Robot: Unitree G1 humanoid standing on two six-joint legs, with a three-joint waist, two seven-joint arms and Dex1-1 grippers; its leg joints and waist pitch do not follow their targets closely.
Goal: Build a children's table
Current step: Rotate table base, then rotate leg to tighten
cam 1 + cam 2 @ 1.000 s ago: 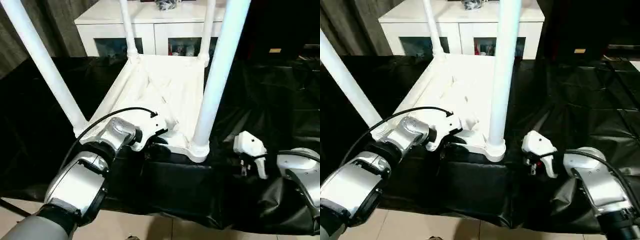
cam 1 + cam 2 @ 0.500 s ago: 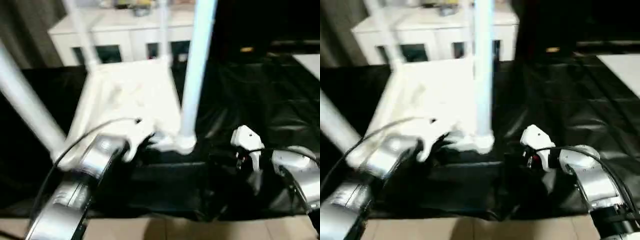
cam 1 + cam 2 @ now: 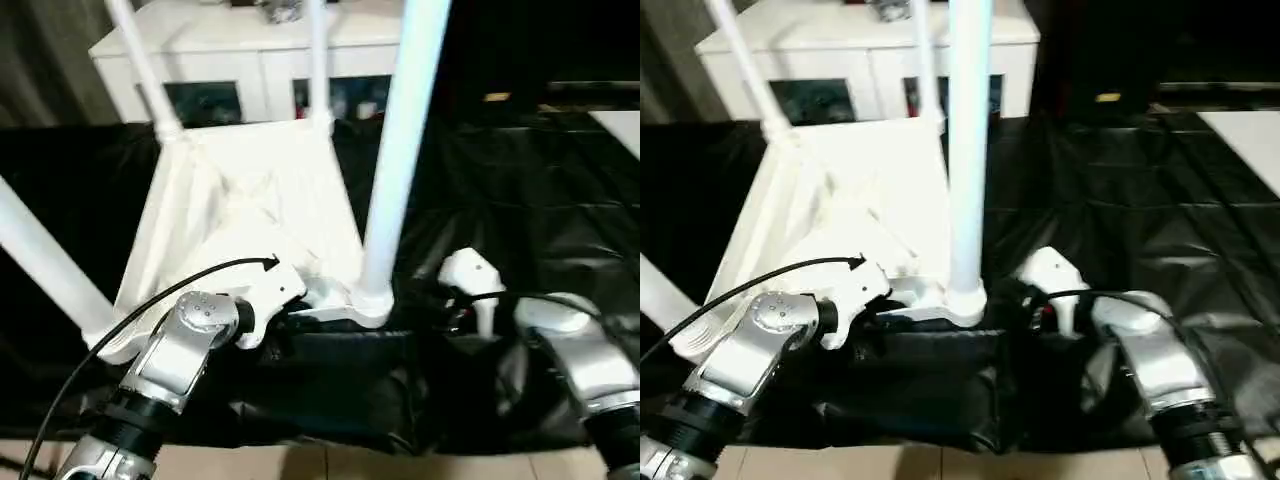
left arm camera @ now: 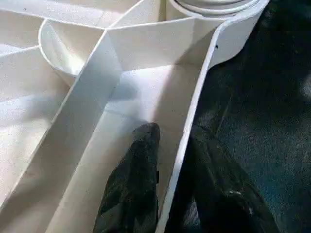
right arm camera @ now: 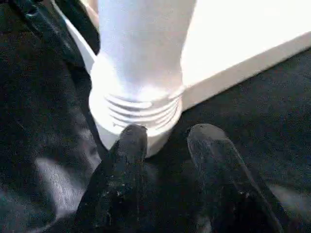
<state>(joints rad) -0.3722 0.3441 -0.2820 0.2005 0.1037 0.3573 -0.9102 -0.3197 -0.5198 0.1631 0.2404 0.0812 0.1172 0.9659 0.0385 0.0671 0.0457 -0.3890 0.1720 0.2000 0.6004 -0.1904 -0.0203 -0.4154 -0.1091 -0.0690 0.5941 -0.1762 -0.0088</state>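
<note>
No brand, label or readable writing shows anywhere on the parts or furniture in front of me.

The work surface is a bench draped in a crinkled black plastic sheet point(image 3: 540, 190), glossy where the light catches its folds. Pale floor point(image 3: 300, 462) runs along the bottom edge of the head views. At the top stands a white cabinet point(image 3: 250, 60) with dark glass doors, and grey curtains point(image 3: 40, 50) hang in the upper left.

The children's table point(image 3: 250, 215) lies upside down in the centre-left of the head views, its ribbed underside facing up. Four legs rise from its corner sockets: the near right leg point(image 3: 400, 150) runs up the middle of the frame, the near left leg point(image 3: 40, 265) slants out to the left edge, and the two far ones stand at the top.

My left gripper point(image 4: 170, 194) is at the table's near edge, lower centre of the head views. Its fingers point(image 4: 133, 189) straddle the thin rim wall, one inside the tray, the other outside over the black sheet.

My right gripper point(image 5: 165, 141) sits just right of the near right leg's socket point(image 5: 138, 109). Its fingers are spread apart, holding nothing; one fingertip point(image 5: 131, 138) is up against the threaded collar, the other over the sheet.
</note>
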